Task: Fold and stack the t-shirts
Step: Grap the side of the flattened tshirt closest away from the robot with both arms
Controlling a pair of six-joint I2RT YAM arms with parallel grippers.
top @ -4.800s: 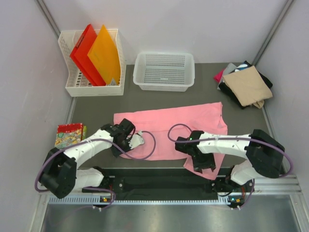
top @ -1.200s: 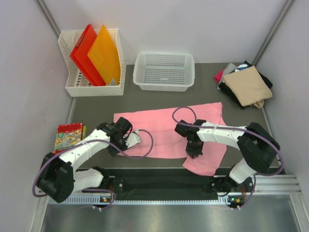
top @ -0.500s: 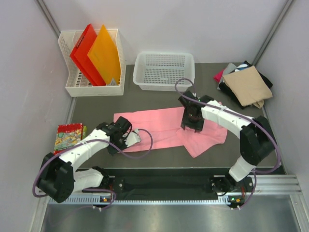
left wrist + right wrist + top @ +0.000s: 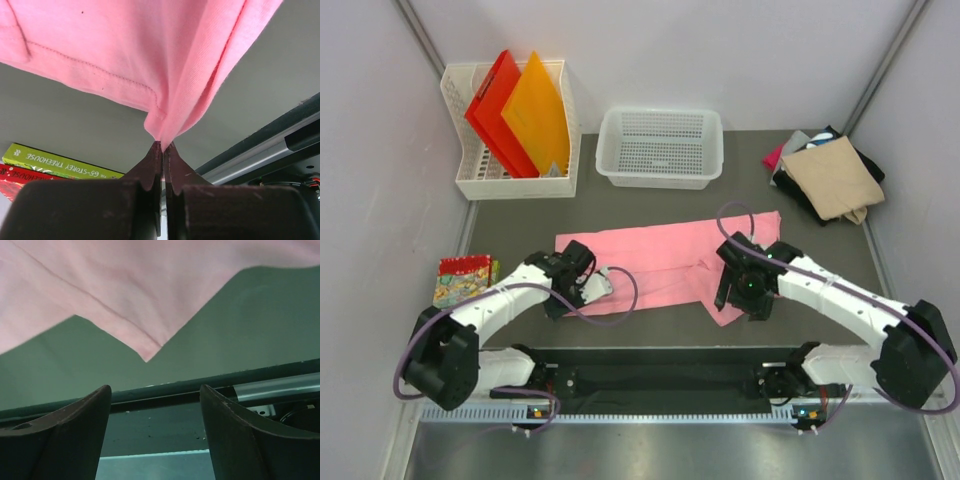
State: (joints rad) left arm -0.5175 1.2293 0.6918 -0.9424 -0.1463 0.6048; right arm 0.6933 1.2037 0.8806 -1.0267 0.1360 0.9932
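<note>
One fold has just gone in. A second ago the right gripper (image 4: 745, 288) was carrying the near right flap of the pink t-shirt (image 4: 650, 255) away from the near edge of the table (image 4: 520, 225). Now that flap lies doubled over the body of the shirt, with a pointed corner sticking out toward the near edge, and the gripper has let go and drawn back. Its wrist view shows the jaws spread wide with nothing between them. The left gripper (image 4: 162, 148) has not moved: its jaws are pressed together on the hem at the shirt's near left corner, pinching the cloth into a ridge. The shirt lies across the middle of the table, well apart from the folded t-shirts (image 4: 832, 178) piled in the far right corner, tan on top. By my reading the right side is narrowed but untidy, and the left side is not yet folded in; stacking comes later.
</note>
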